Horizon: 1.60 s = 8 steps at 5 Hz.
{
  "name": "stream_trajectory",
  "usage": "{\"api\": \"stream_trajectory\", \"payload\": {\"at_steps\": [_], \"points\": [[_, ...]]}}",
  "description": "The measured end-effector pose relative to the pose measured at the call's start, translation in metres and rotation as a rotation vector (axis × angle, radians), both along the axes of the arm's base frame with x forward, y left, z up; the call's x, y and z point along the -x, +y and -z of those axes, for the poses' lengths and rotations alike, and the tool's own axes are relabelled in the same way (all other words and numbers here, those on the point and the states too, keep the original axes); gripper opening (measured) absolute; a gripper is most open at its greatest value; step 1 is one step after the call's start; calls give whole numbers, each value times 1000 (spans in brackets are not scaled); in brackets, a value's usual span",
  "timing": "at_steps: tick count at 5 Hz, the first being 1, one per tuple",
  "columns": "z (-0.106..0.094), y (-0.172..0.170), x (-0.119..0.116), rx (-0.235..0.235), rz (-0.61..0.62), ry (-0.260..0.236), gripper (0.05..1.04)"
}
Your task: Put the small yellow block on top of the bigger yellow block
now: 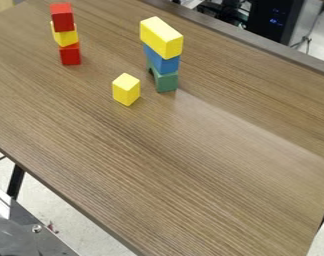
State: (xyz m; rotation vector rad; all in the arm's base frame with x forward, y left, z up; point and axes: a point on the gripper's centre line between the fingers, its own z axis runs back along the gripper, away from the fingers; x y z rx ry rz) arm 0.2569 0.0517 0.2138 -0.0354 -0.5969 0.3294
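Observation:
The small yellow block (126,90) rests by itself on the wooden table, just left of and a little nearer than a three-block stack. The bigger yellow block (160,37), longer than it is tall, lies on top of that stack. Under it is a blue block (162,60), and at the bottom a green block (164,80) with a notch on its left side touches the table.
A second stack stands at the upper left: a red block (62,17) on a yellow one (64,35) on another red block (70,54). The wooden table (191,165) has its near edge running diagonally at the lower left. Dark equipment (275,20) stands beyond the far edge.

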Motion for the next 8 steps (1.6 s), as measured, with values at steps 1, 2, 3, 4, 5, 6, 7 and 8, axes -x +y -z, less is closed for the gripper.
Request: {"api": "stream_trajectory", "payload": {"at_steps": [1,2,3,4,5,6,7,8], "points": [[14,0,6,-57,98,18,1000],[45,5,0,-163,186,92,1000],[73,14,-8,-260,262,131,1000],[94,23,-14,-313,282,137,1000],[112,27,-20,-327,312,161,1000],[118,31,-22,-331,318,162,1000],[126,32,-24,-322,307,169,1000],[133,34,-27,-302,283,170,1000]]}}
